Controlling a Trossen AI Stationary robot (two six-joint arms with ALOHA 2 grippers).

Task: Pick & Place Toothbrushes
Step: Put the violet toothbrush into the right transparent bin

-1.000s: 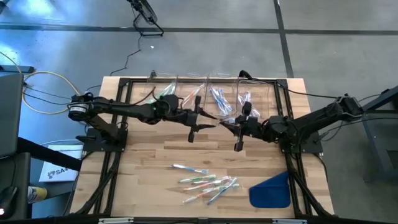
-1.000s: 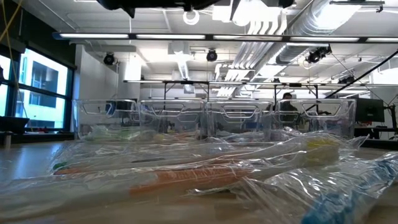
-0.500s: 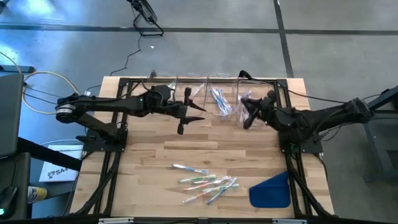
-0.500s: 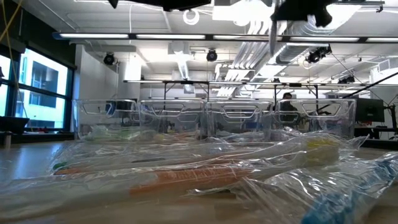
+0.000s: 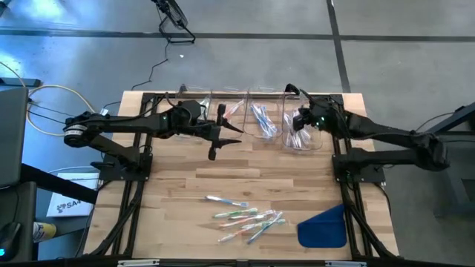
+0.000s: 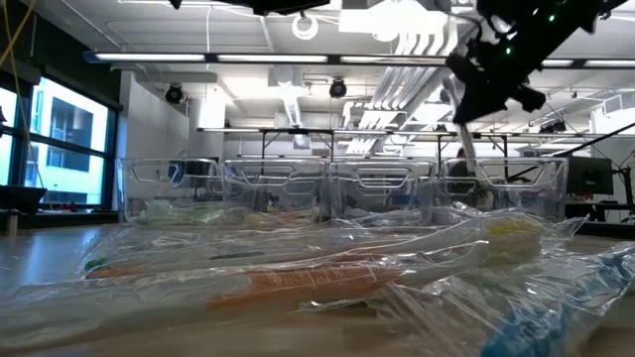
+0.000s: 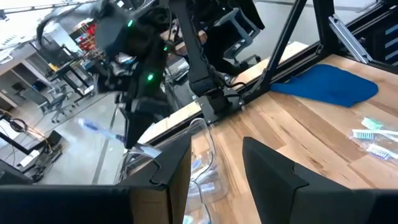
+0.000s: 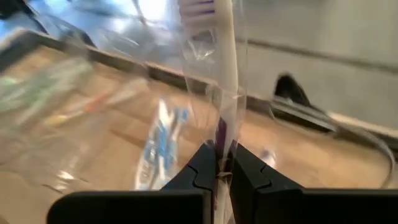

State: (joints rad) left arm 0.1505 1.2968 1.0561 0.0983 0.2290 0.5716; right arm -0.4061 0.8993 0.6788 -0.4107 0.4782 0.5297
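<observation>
Right hand (image 5: 299,121) is above the rightmost clear bin (image 5: 303,142), fingers pinched on a wrapped purple toothbrush (image 8: 219,50). Left hand (image 5: 220,137) hovers over the worktop (image 5: 178,185) near the bins, fingers spread, empty. Loose toothbrushes (image 5: 245,216) lie at the worktop's front, beside a blue cloth (image 5: 323,228).

Left end effector (image 7: 214,163) fingers parted over wood table (image 7: 311,134); blue cloth (image 7: 326,86) beyond.

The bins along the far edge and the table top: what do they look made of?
The bins look like clear glossy plastic: the toothbrushes inside show through the walls. The table top looks like pale matte wood, with butcher-block strips and grain visible. The toothbrush in the right gripper seems wrapped in clear film.
</observation>
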